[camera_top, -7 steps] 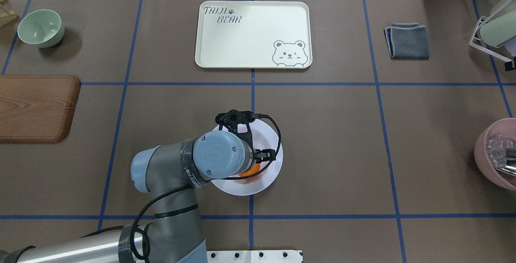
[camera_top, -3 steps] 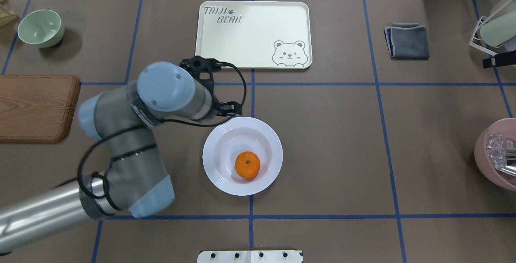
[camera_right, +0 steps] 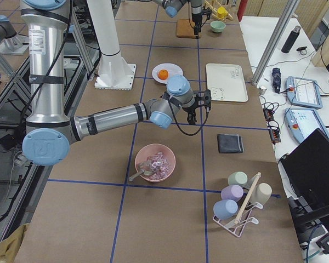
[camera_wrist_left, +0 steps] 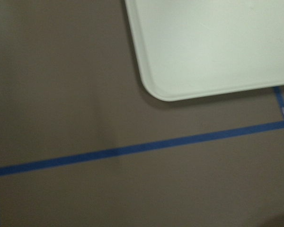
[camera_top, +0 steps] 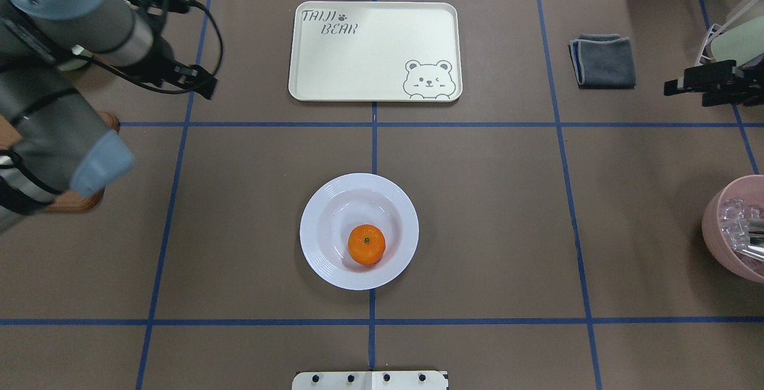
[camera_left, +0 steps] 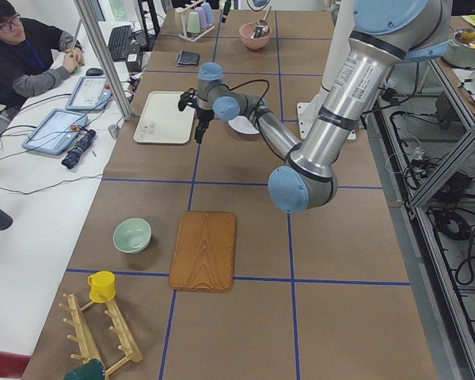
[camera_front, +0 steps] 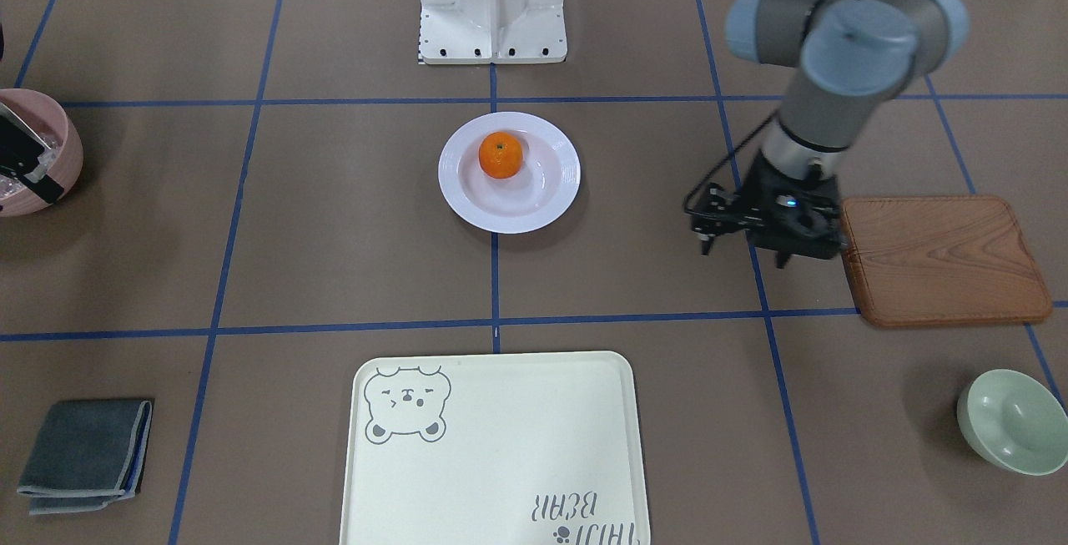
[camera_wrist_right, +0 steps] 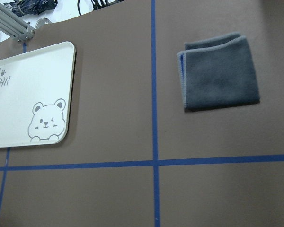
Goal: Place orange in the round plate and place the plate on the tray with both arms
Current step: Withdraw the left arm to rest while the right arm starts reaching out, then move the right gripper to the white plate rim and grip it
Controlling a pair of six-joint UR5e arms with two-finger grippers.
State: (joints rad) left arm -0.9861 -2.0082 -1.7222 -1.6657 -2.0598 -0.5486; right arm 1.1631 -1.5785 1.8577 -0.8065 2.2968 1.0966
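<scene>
The orange (camera_top: pixel 366 244) lies in the deep centre of the round plate (camera_top: pixel 334 211), which stands mid-table near the robot's side. The tray (camera_top: pixel 375 51) sits bare on the far side, beyond the plate. My left gripper (camera_front: pixel 744 253) hangs open and holds nothing, beside the wooden board and well to the left of the plate; overhead the left gripper (camera_top: pixel 200 84) is near the tray's left edge. My right gripper (camera_top: pixel 686 86) reaches in from the right edge beside the grey cloth, with its fingers apart and nothing in them.
A wooden board (camera_front: pixel 943 261) and a pale-green bowl (camera_front: pixel 1010 420) lie on the left side. A folded grey cloth (camera_top: pixel 603 60) lies right of the tray. A pink bowl (camera_top: pixel 737 229) of clear pieces sits at the right edge. A person (camera_left: pixel 24 55) sits beyond the table.
My left gripper let go of the orange in the plate, lifted off and swung away to the far left. My right gripper came into view from the right edge.
</scene>
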